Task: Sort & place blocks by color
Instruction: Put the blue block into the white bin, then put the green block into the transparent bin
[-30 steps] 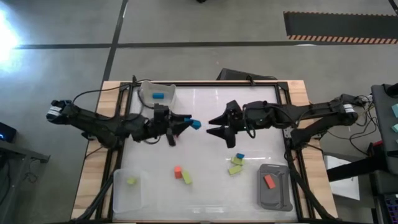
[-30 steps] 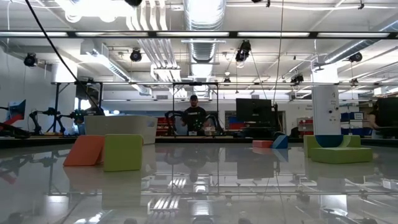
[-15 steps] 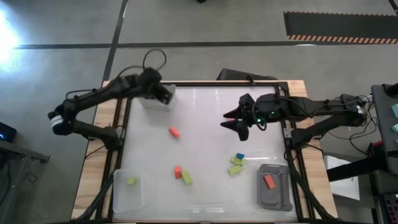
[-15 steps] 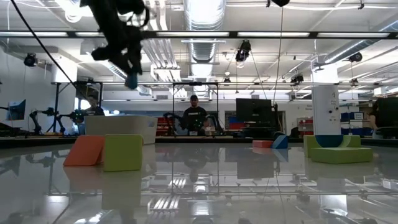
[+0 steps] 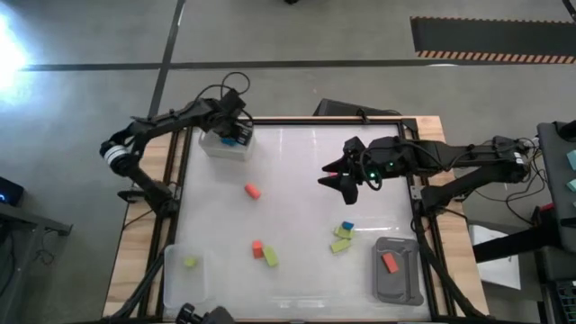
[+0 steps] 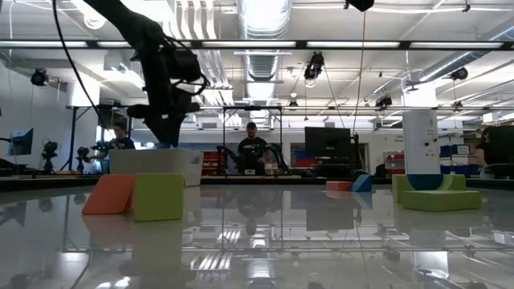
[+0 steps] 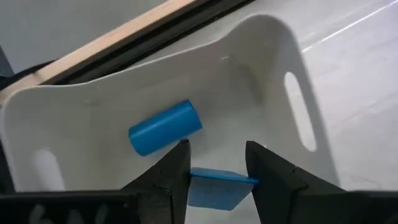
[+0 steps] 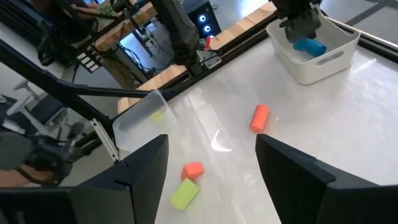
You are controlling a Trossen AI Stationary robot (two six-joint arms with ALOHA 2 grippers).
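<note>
One flat blue block (image 7: 214, 188) sits pinched between the fingers of the left pincer (image 7: 216, 163), which hangs just above the white bin (image 5: 226, 143) at the far left corner of the worktop (image 5: 297, 175). A blue cylinder (image 7: 165, 127) already lies inside that bin, right under the held piece. The right pincer (image 5: 335, 176) waits over the middle right of the worktop, its fingers spread wide and holding nothing.

The risk I see is in the release. The block is gripped near its edge, so it may tip as the fingers part and land on the cylinder, or knock against the bin wall and bounce out if it is let go too high.

Counting what lies about: two blue pieces at the white bin and two more blue blocks (image 5: 347, 227) loose on the worktop. Orange-red: four, one cylinder (image 5: 252, 191), two blocks (image 5: 257, 247), and one in the grey tray (image 5: 397, 270). Yellow-green: one in the clear tray (image 5: 186, 274) and three loose.
</note>
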